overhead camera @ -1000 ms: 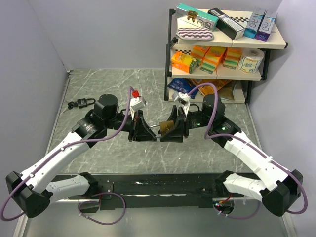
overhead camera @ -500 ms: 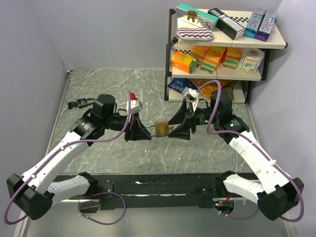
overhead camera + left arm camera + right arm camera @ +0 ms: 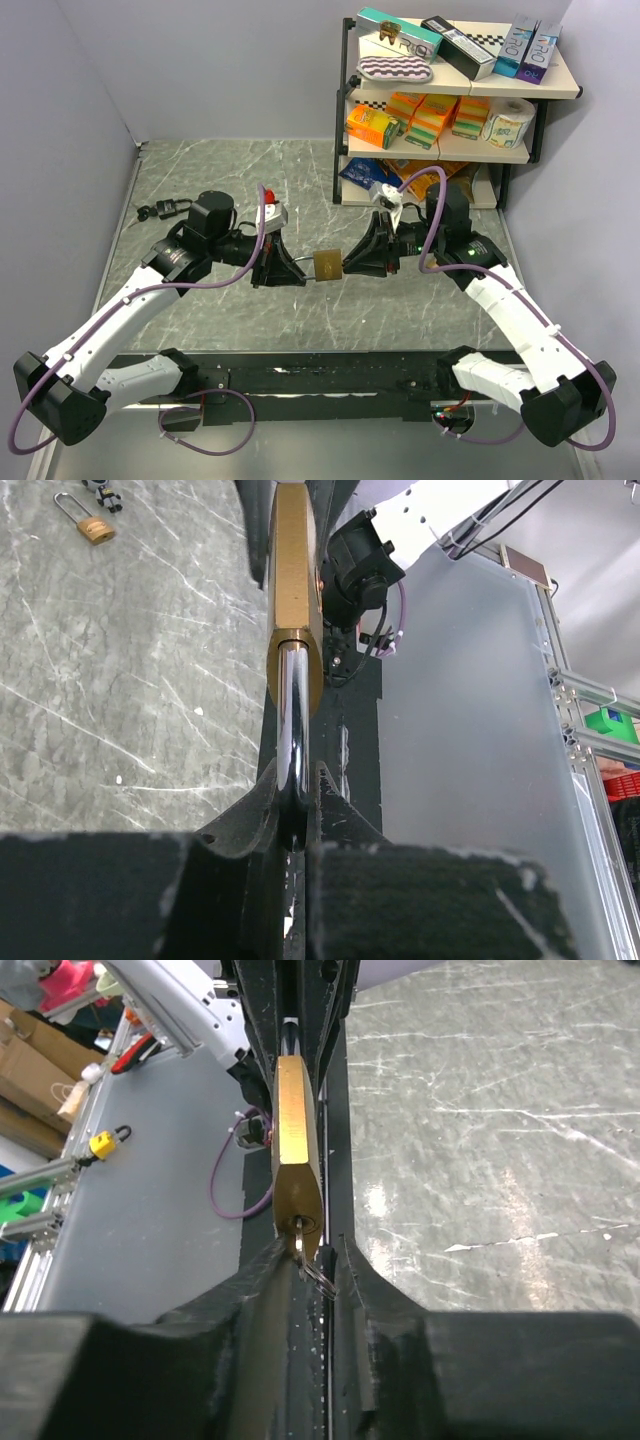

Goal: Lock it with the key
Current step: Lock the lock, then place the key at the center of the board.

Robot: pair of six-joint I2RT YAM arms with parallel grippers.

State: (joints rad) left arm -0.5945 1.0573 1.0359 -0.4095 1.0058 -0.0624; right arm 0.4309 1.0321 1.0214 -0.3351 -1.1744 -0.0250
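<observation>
A brass padlock [image 3: 327, 264] hangs in the air between the two arms, above the middle of the table. My left gripper [image 3: 296, 268] is shut on its steel shackle [image 3: 291, 710], with the brass body [image 3: 295, 590] pointing away from the fingers. From the other side, my right gripper [image 3: 347, 266] is closed in on the key [image 3: 303, 1246], which sits in the keyhole at the bottom of the padlock [image 3: 297, 1150]. A key ring [image 3: 322, 1276] lies between the right fingers. The key's head is hidden between them.
A black padlock with keys [image 3: 165, 208] lies at the far left of the table. A small brass padlock [image 3: 95, 527] lies on the marble surface. A stocked shelf unit [image 3: 450, 100] stands at the back right. Grey walls close in both sides.
My right gripper drew back from the padlock, then closed in on the key, its arm now lower and further right. The left grip on the shackle held.
</observation>
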